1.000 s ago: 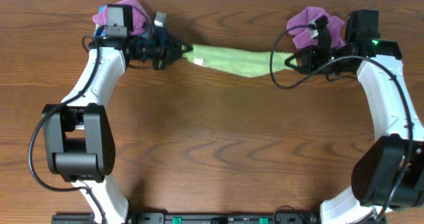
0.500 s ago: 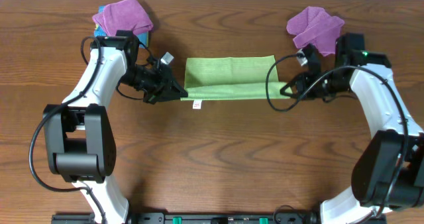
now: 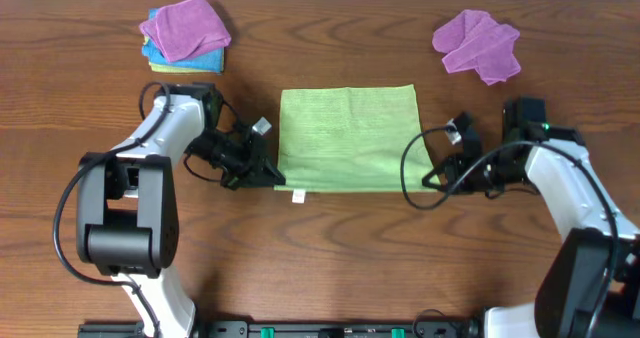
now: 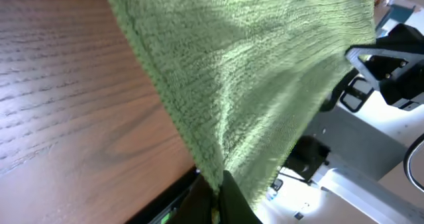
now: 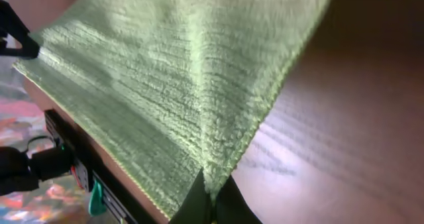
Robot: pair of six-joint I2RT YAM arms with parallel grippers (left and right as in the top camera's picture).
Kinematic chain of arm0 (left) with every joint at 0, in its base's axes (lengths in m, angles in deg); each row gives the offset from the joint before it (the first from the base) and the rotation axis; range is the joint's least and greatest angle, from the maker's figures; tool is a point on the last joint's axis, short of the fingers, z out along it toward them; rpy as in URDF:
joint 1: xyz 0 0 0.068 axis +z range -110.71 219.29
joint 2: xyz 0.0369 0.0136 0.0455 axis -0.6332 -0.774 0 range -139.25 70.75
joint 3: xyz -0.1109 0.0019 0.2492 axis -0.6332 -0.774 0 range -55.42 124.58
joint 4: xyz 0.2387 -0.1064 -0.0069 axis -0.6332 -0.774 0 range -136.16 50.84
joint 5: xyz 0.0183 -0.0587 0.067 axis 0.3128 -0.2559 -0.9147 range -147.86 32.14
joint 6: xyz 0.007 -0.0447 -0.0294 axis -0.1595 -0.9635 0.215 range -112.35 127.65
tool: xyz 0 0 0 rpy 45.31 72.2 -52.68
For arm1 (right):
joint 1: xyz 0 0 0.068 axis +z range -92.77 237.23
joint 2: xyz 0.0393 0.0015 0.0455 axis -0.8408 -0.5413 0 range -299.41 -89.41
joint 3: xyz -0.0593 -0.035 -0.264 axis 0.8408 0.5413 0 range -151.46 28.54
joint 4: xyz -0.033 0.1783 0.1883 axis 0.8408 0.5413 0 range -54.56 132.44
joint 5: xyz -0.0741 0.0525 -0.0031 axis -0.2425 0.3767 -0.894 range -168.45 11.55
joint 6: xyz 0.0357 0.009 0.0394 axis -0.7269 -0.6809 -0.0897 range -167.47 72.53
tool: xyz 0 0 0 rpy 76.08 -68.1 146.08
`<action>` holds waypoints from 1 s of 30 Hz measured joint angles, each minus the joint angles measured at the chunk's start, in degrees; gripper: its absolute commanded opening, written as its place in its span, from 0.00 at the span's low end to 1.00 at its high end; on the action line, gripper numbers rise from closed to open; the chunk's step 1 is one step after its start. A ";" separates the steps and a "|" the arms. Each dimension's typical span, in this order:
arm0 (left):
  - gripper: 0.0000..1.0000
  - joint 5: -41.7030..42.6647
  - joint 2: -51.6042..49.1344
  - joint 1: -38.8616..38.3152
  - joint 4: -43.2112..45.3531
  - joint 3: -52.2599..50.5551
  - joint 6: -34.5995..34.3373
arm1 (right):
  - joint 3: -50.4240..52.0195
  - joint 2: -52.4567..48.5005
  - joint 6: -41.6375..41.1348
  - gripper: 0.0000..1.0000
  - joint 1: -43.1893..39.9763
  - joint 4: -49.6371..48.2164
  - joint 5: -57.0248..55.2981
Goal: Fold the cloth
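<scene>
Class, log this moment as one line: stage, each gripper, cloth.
stage: cloth spread open, unfolded | left gripper: shut on near-left corner | right gripper: shut on near-right corner | tag: near edge

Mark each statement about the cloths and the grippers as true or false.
1. The green cloth is spread open between the two arms. True.
2. The left gripper is open, clear of the cloth. False: it is shut on the near left corner.
3. The right gripper pinches the near right corner. True.
4. The purple cloth at the far right lies on the green cloth. False: it lies apart from it.
5. The white tag is at the far edge. False: it is at the near edge, by the left gripper.
</scene>
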 measured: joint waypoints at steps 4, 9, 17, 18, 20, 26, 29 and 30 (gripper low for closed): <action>0.06 -0.15 0.00 -1.03 1.75 -0.83 -0.55 | 3.23 0.57 -0.33 0.01 0.00 -3.19 -0.50; 0.06 -0.11 0.00 -1.14 9.03 -0.90 -5.46 | 3.69 0.68 -2.73 0.01 0.00 -15.54 -0.70; 0.06 -0.33 0.00 -1.29 25.73 -0.92 -17.14 | 3.63 0.74 -9.27 0.01 0.42 -32.22 -2.45; 0.06 -0.48 0.00 -1.29 28.15 -0.94 -18.80 | 3.63 0.74 -9.90 0.01 0.63 -33.73 -2.78; 0.06 -1.03 0.00 -1.29 32.79 -0.94 -22.01 | 3.65 0.74 -11.32 0.01 1.38 -36.54 -3.61; 0.05 -3.80 0.00 -1.29 45.35 -0.98 -30.82 | 3.63 -0.02 -14.27 0.01 4.24 -45.97 -7.74; 0.06 -5.40 0.00 -1.29 49.35 -1.01 -33.77 | 3.61 -1.42 -15.47 0.01 4.94 -50.25 -9.09; 0.06 -6.05 0.00 -1.29 50.45 -0.98 -34.80 | 3.58 -2.08 -15.74 0.01 5.07 -51.54 -9.33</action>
